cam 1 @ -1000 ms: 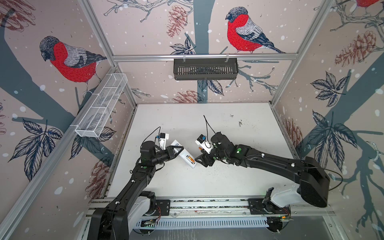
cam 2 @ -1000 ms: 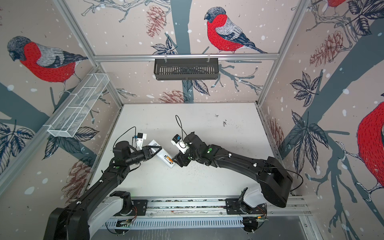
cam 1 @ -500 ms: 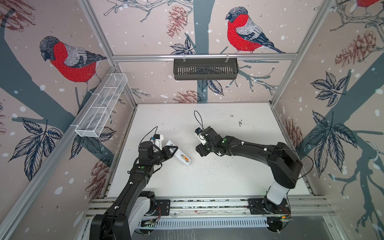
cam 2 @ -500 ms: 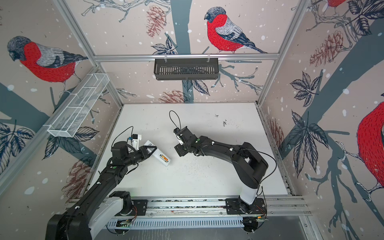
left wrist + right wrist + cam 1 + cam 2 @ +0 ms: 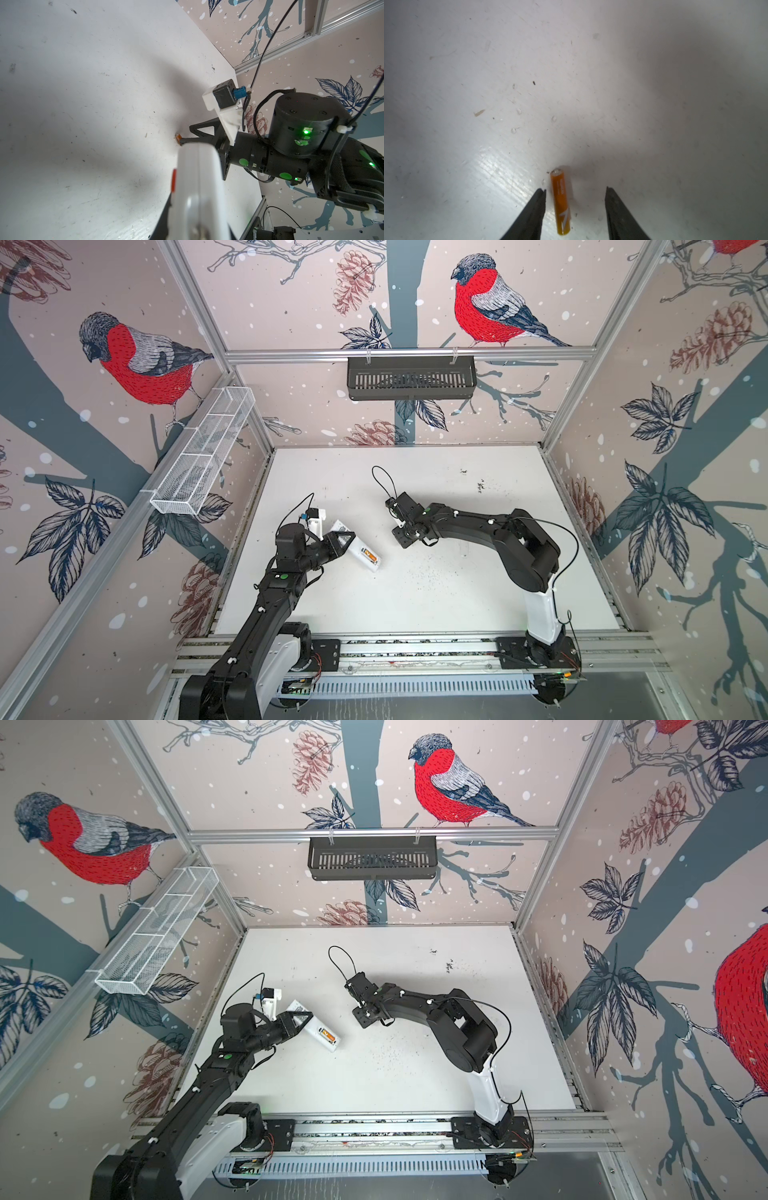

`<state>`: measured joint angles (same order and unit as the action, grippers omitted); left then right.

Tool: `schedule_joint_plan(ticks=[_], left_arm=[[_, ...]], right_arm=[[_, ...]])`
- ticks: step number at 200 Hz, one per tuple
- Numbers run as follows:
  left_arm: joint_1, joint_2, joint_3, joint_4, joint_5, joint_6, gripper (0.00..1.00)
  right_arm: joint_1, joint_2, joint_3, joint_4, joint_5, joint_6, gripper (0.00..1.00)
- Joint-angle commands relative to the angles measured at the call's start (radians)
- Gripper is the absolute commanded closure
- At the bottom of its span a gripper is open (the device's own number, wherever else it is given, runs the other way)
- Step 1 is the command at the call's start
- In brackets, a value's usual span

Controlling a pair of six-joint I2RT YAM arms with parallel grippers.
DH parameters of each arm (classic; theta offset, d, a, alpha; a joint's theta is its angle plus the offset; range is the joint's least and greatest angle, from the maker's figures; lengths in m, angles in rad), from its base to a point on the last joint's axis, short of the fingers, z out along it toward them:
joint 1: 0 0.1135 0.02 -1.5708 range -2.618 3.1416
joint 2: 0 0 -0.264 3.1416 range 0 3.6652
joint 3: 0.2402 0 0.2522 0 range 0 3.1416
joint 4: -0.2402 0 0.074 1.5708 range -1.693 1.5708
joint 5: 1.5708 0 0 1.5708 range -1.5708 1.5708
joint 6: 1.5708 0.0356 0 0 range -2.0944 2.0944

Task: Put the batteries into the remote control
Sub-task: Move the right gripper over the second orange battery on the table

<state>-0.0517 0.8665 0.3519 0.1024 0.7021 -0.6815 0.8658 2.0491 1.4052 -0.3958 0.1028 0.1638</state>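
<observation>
White plastic first: the remote control point(image 5: 354, 551) point(image 5: 316, 1028) is clamped in the left hand point(image 5: 347, 537) point(image 5: 305, 1016). The jaws are closed tight across its body, so most of it sticks out past the fingers towards the middle of the desk point(image 5: 415, 605). I honestly can't tell whether its far end rests on the desk or floats just above it.

The back of the remote faces up in both top views, and the compartment near the far end is uncovered. There's a seated battery point(image 5: 369, 556) point(image 5: 328, 1037) showing as an orange strip inside.

The right hand point(image 5: 402, 536) point(image 5: 362, 1017) points down at the desk, off to the right of the remote and not touching it. In the right wrist view its two dark fingers point(image 5: 532, 214) stand apart, with the loose battery point(image 5: 560, 202) lying flat on the desk between them. The battery is just beside one finger, with a clear gap to the other, so it isn't gripped. Its metal tip points away from the hand point(image 5: 575, 189).

In the left wrist view the remote's edge point(image 5: 197, 176) fills the foreground. A sliver of that loose battery point(image 5: 178, 137) peeks out at the right hand's tips.
</observation>
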Motion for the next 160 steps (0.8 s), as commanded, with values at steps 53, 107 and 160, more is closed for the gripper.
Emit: schedule_joint_plan(ticks=[53,107,160], left_arm=[[0.006,-0.018,-0.004,0.053,0.016,-0.004,1.00],[0.006,-0.030,-0.005,0.047,0.010,-0.006,1.00],[0.006,-0.034,-0.006,0.050,0.010,-0.007,1.00]], right_arm=[[-0.003,0.043,0.043,-0.018,-0.032,-0.030,0.63],[0.005,0.065,0.063,-0.043,-0.021,-0.034,0.73],[0.032,0.062,0.059,-0.056,0.037,-0.032,0.77]])
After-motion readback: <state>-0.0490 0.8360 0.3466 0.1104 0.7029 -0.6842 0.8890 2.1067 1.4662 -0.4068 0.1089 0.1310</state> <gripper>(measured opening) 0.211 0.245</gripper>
